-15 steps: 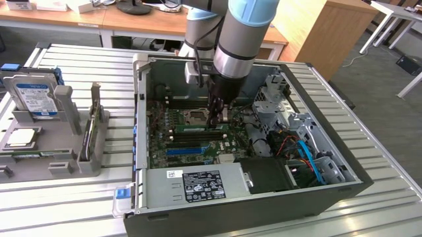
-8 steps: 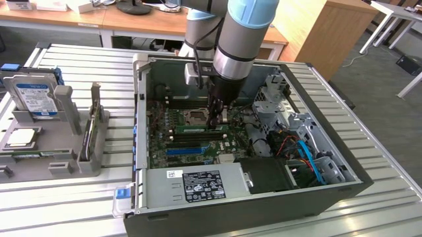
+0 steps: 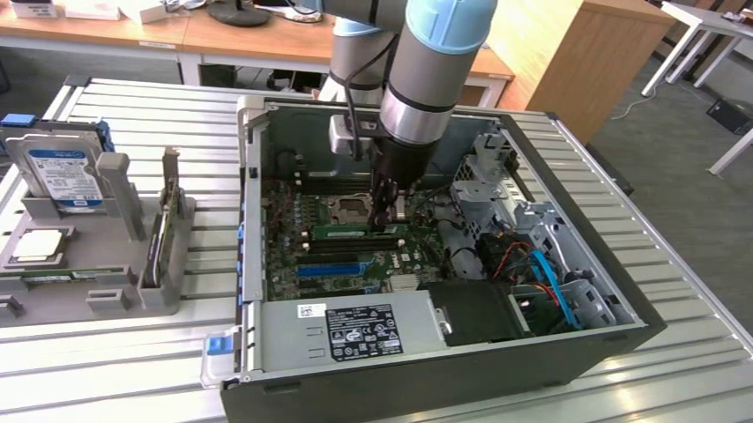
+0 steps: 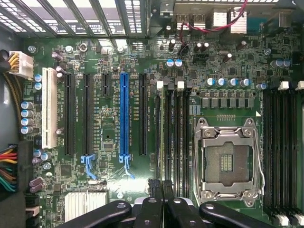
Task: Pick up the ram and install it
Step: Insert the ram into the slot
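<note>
Office room with wooden furniture behind; slatted metal desk (image 3: 671,291) carrying an open computer case (image 3: 412,392) laid on its side. Tight quarters inside: case walls all round, power supply (image 3: 353,330) along the near edge, drive cage (image 3: 488,189) and cables at the exterior view's right. Arm (image 3: 424,79) reaching straight down through the opening. Pincer (image 3: 383,218) clenched, tips at the memory slots beside the processor socket (image 4: 227,156). The ram (image 3: 353,232) standing on edge in a slot, directly under the tips; grasp or mere contact not discernible. Grey fixture (image 3: 153,291) with hard drive (image 3: 59,174) at the exterior view's left, well apart.
</note>
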`<state>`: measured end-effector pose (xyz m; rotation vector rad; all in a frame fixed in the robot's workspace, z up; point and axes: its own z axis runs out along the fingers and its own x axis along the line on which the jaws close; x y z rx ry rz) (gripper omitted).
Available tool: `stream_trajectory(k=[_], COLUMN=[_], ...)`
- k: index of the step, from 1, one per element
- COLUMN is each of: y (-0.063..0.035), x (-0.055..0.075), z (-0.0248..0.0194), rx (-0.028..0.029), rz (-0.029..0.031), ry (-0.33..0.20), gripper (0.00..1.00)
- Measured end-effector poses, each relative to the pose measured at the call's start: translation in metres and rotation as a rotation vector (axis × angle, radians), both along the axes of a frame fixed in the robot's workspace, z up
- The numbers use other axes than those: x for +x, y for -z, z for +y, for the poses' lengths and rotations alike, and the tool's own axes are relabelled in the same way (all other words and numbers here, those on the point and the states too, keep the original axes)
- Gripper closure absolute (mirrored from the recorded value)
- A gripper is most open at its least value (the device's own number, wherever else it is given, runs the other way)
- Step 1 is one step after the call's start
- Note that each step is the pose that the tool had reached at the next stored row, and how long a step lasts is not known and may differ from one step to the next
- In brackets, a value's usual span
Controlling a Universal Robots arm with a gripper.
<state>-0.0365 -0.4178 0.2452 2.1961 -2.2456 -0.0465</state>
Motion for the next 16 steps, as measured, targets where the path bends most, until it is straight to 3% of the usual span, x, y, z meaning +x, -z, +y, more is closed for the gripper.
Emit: stream_trajectory(k=[16], y=[0.0056], x=[0.0], z=[0.0], rx=[-0.0002], rz=[0.0001], ry=[0.0], gripper=[0.88])
